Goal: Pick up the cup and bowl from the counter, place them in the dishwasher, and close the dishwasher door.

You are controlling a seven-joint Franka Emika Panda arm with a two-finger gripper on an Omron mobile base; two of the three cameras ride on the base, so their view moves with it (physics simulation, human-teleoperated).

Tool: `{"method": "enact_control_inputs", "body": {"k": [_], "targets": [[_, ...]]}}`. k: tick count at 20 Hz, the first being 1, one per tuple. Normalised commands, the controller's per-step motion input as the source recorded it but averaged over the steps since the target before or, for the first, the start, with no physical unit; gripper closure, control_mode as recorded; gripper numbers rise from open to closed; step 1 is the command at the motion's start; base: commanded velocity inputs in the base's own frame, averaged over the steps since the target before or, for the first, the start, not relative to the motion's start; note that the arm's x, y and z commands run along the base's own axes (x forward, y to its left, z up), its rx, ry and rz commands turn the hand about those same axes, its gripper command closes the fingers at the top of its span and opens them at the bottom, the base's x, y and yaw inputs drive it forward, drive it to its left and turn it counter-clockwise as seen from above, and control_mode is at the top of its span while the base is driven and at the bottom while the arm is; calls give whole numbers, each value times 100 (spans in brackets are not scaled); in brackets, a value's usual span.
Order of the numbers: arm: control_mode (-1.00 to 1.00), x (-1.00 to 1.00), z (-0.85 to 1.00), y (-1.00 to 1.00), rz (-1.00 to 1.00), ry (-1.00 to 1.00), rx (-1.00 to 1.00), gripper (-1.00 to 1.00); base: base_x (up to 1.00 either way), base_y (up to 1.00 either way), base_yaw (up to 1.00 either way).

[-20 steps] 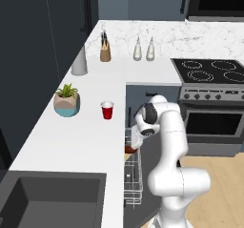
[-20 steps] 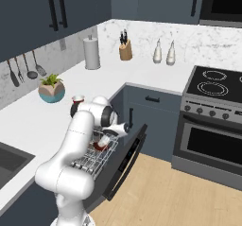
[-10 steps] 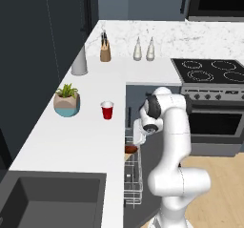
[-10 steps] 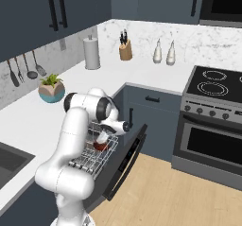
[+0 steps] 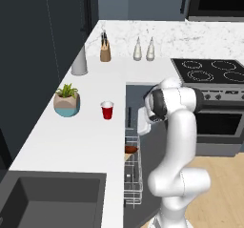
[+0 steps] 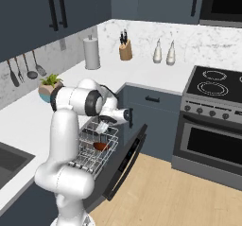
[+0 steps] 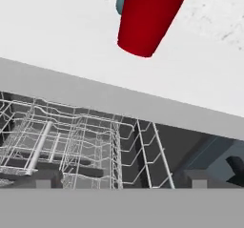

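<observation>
The red cup [image 5: 107,111] stands upright on the white counter [image 5: 71,136], close to its edge; in the hand view the cup [image 7: 147,17] rises just beyond that edge. The dark reddish-brown bowl [image 5: 130,150] lies in the dishwasher's white wire rack [image 6: 90,156], where the bowl [image 6: 100,146] sits near the middle. My gripper [image 5: 142,127] hangs open above the rack, to the right of the cup, with nothing between its fingertips [image 7: 45,178]. The dishwasher door [image 6: 125,161] is folded down and open.
A teal-and-tan plant pot [image 5: 66,103] stands left of the cup. A grey canister [image 5: 79,62], a knife block [image 5: 105,53] and two bottles [image 5: 144,50] line the back. The stove [image 5: 209,72] is to the right, the dark sink [image 5: 47,198] at the near left.
My gripper opened and let go of the bowl, which now rests in the rack. The hand has lifted up and away from the rack toward counter height.
</observation>
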Motion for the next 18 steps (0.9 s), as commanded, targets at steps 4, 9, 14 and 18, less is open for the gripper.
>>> {"method": "enact_control_inputs", "body": {"k": [4, 9, 14, 18], "targets": [[-100, -15, 83, 0, 0, 6, 0, -100, 0, 0, 0], [-100, -12, 68, 1, 0, 3, -5, -100, 0, 0, 0], [-100, -17, 55, 21, 0, 8, -9, -100, 0, 0, 0], [-100, -39, 45, 35, -2, 7, -11, -100, 0, 0, 0]]}}
